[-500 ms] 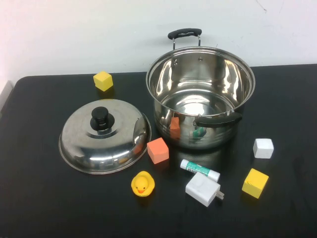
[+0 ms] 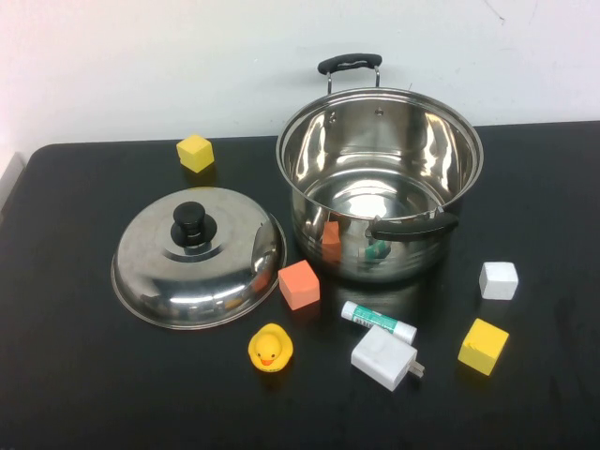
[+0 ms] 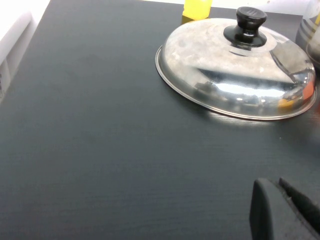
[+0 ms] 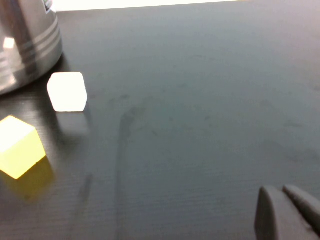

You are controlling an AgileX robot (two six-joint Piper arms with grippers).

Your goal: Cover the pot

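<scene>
The large steel pot [image 2: 380, 187] with two black handles stands open and empty at the back right of the black table. The domed steel lid [image 2: 199, 255] with a black knob lies on the table to the pot's left; it also shows in the left wrist view [image 3: 235, 70]. Neither arm shows in the high view. My left gripper [image 3: 280, 192] is shut and empty, over bare table well short of the lid. My right gripper [image 4: 281, 195] is shut and empty, over bare table away from the pot's wall [image 4: 25, 45].
An orange cube [image 2: 299, 284], a yellow duck [image 2: 270, 348], a glue stick [image 2: 377, 321] and a white charger [image 2: 383, 357] lie in front of the pot. A white cube [image 2: 498, 280] and yellow cube [image 2: 484, 346] sit right; another yellow cube [image 2: 195, 153] sits behind the lid.
</scene>
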